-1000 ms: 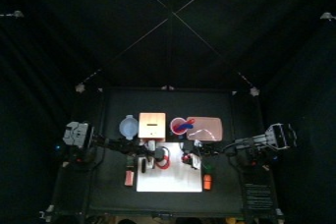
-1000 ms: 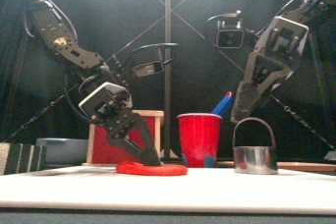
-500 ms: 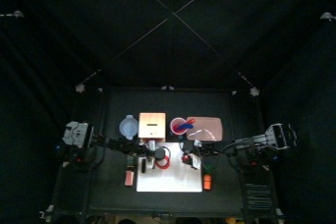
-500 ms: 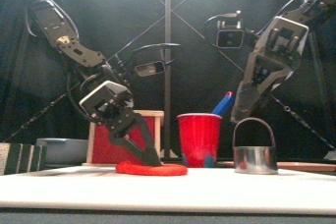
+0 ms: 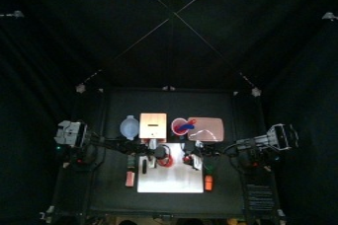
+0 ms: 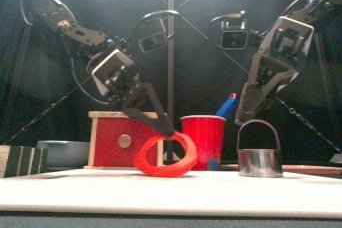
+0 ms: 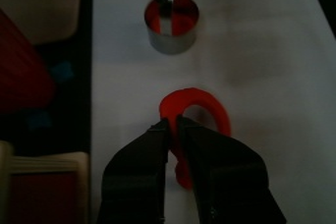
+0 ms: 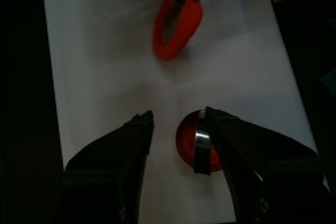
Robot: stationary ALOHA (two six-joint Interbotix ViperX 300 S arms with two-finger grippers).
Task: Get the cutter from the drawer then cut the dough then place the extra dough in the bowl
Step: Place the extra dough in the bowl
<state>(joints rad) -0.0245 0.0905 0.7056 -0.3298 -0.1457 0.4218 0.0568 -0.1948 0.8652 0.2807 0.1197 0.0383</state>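
Observation:
My left gripper (image 6: pixel 162 128) is shut on a red dough ring (image 6: pixel 168 155) and holds it upright on the white cutting board (image 6: pixel 174 180). In the left wrist view the ring (image 7: pixel 199 118) is held in the closed jaws. The round metal cutter (image 6: pixel 259 160) stands on the board at the right, its wire handle up. A red dough disc (image 8: pixel 192 138) sits inside it. My right gripper (image 6: pixel 249 114) hovers open just above the cutter's handle, touching nothing. In the right wrist view the cutter (image 8: pixel 199 147) lies between the spread jaws.
A red cup (image 6: pixel 203 142) with a blue knife stands behind the ring. The wooden box (image 6: pixel 123 140) with its red drawer front is at the back left. The blue-grey bowl (image 5: pixel 128 126) sits left of the box, and the pink tray (image 5: pixel 201 127) lies to its right.
My left gripper has risen and tipped the dough ring up on the board, so it stands upright instead of lying flat. The right arm and the cutter have stayed put.

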